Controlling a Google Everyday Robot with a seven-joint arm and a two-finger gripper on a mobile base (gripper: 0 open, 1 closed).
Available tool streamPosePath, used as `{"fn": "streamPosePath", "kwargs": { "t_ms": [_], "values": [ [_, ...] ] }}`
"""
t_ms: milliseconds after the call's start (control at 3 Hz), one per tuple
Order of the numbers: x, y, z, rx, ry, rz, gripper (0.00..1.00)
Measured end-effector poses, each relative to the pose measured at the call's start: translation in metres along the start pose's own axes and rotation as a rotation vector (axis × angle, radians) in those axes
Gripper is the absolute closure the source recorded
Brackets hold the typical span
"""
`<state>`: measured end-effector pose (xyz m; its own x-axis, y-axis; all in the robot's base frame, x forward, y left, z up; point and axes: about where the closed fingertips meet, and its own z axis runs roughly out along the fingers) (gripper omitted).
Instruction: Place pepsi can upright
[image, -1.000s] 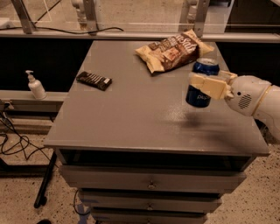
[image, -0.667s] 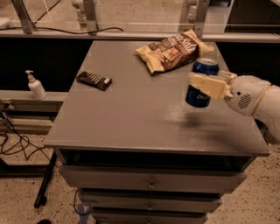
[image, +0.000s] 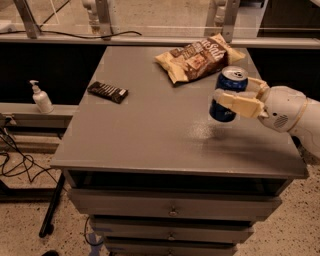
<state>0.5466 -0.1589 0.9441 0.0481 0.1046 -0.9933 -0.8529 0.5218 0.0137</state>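
Note:
The pepsi can (image: 226, 85) is blue with a silver top and is held about upright over the right side of the grey table (image: 150, 130). My gripper (image: 231, 94) reaches in from the right, its cream fingers (image: 239, 102) closed around the can's middle. The can's base is clear above the tabletop; it does not touch.
A brown snack bag (image: 197, 57) lies at the back of the table, just behind the can. A dark flat bar (image: 107, 91) lies at the left. A white pump bottle (image: 41, 98) stands on a ledge to the left. Drawers (image: 172, 207) sit below the tabletop.

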Motion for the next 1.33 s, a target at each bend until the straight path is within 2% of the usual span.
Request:
{"fn": "streamPosePath", "kwargs": {
  "t_ms": [333, 667, 1000, 1333],
  "values": [
    [0.001, 0.010, 0.002, -0.138, 0.000, -0.128, 1.00],
    [0.009, 0.017, -0.003, -0.226, 0.051, -0.216, 1.00],
    [0.028, 0.022, -0.009, -0.273, 0.091, -0.235, 1.00],
    [0.042, 0.027, -0.009, -0.305, 0.118, -0.192, 0.82]
  ]
}}
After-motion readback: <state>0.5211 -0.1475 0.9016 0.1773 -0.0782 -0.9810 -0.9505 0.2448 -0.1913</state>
